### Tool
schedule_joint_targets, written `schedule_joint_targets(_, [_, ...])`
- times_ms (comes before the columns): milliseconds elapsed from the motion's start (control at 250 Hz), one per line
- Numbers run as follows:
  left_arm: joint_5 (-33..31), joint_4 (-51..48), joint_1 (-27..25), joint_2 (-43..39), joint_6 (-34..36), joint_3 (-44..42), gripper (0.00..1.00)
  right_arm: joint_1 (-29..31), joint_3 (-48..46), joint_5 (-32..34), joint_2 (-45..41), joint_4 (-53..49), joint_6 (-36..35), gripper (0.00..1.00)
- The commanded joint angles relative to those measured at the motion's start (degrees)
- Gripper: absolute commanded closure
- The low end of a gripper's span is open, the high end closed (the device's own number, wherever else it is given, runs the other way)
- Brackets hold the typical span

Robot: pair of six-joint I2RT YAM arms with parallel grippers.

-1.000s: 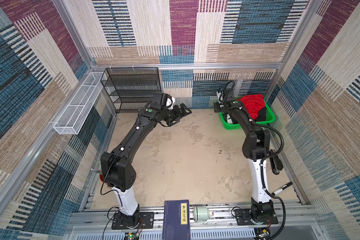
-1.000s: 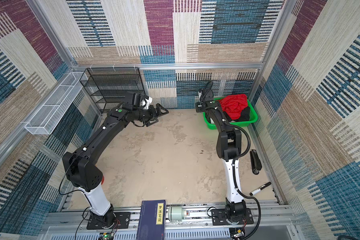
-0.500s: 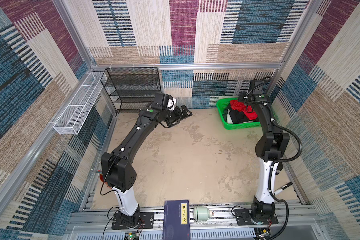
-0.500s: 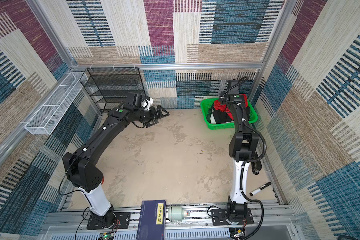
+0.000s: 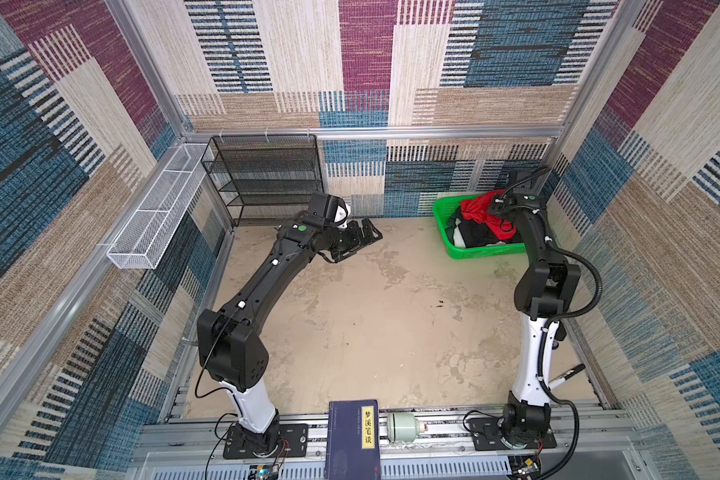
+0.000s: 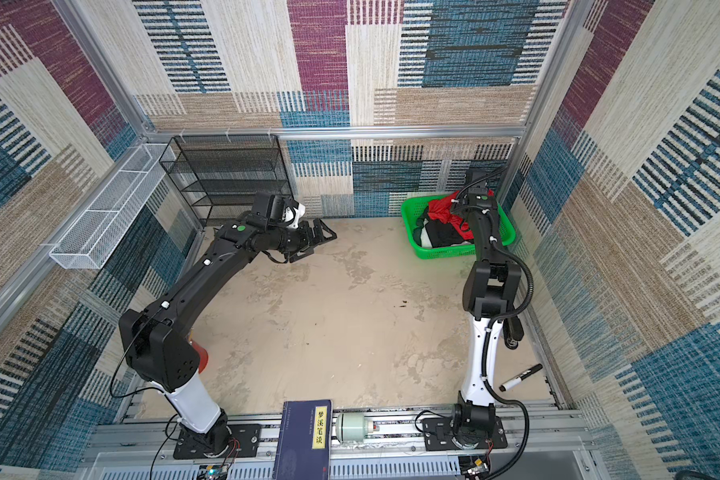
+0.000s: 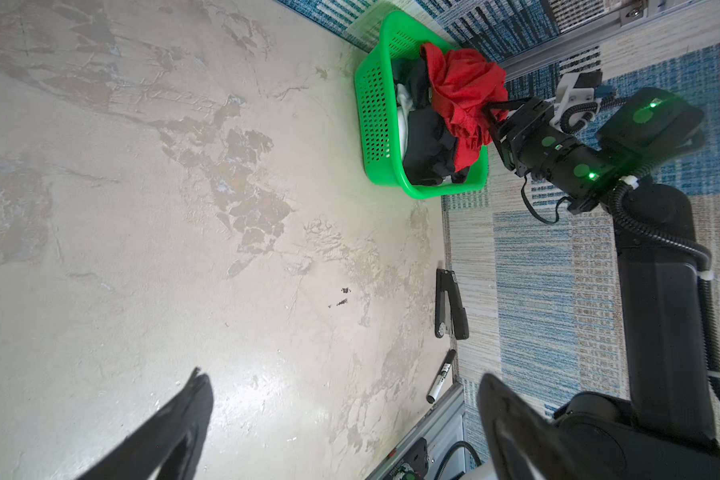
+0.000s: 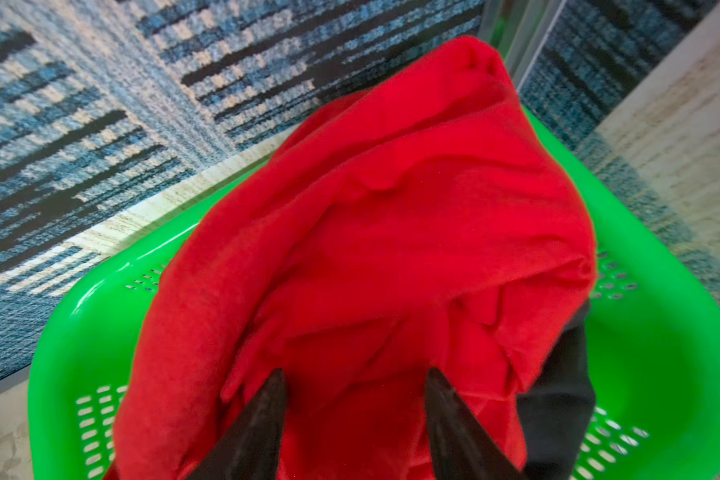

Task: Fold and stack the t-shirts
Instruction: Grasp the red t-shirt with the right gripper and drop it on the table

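Both arms extended; R gripper (image 8: 355, 374) on tee (image 8: 391, 208) (red).

Dark blue book (image 5: 350, 446) at the front edge of the worktop: yellow label strip (image 5: 368, 428) on its cover read 梦溪笔谈, top to bottom, legible in both top views (image 6: 320, 428). Marker (image 6: 520, 377) right of the book: print too small to read.

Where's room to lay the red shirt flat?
The bare middle of the table, from the left pincer to the book, has room. It's crowded in the back right corner, where the right pincer is at the red shirt in the green basket; a marker lies by the right edge.
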Motion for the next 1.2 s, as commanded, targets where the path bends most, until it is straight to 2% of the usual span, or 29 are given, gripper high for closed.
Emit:
schedule_joint_targets(0, [-1.1, 0.7, -0.1, -0.7, -0.2, -0.3, 0.0, -0.1, -0.7, -1.3, 0.4, 0.6, 0.1, 0.61])
schedule_joint_targets(180, [-1.1, 0.6, -0.2, -1.8, 0.1, -1.3, 0.0, -0.1, -6.2, -2.5, -2.9, 5.0, -0.3, 1.0])
schedule_joint_targets(324, [-0.8, 1.3, -0.1, -3.5, 0.2, -3.3, 0.0, 0.0, -12.7, -4.2, -8.2, 10.5, -0.6, 1.0])
schedule_joint_targets(476, [-0.6, 1.9, -0.1, -5.8, 0.6, -5.6, 0.0, 0.2, -25.2, -4.9, -18.6, 20.0, 0.8, 1.0])
schedule_joint_targets(628, [-0.6, 3.9, -0.2, -8.3, 0.8, -7.9, 0.0, 1.2, -34.4, -5.3, -29.1, 23.4, 1.3, 1.0])
schedule_joint_targets(748, [-0.9, 5.9, 0.0, -10.7, 1.0, -8.7, 0.0, 3.3, -35.3, -6.5, -36.2, 23.5, 0.6, 1.0])
schedule_joint_targets(872, [-1.4, 8.5, 0.7, -14.4, 0.7, -10.4, 0.0, 10.2, -27.3, -10.5, -38.6, 18.6, -1.5, 1.0])
schedule_joint_targets(1016, [-5.5, 8.2, 2.3, -21.4, 0.6, -14.8, 0.0, 23.3, -17.7, -13.1, -38.3, 12.1, -1.4, 1.0])
schedule_joint_targets(1108, [-11.5, 3.8, 2.7, -26.3, 1.7, -17.8, 0.0, 30.2, -17.9, -16.8, -38.0, 11.1, 3.9, 1.0])
schedule_joint_targets(1196, [-16.0, -0.4, 2.8, -30.8, 3.8, -21.6, 0.0, 36.3, -20.7, -19.7, -37.0, 12.0, 6.0, 1.0])
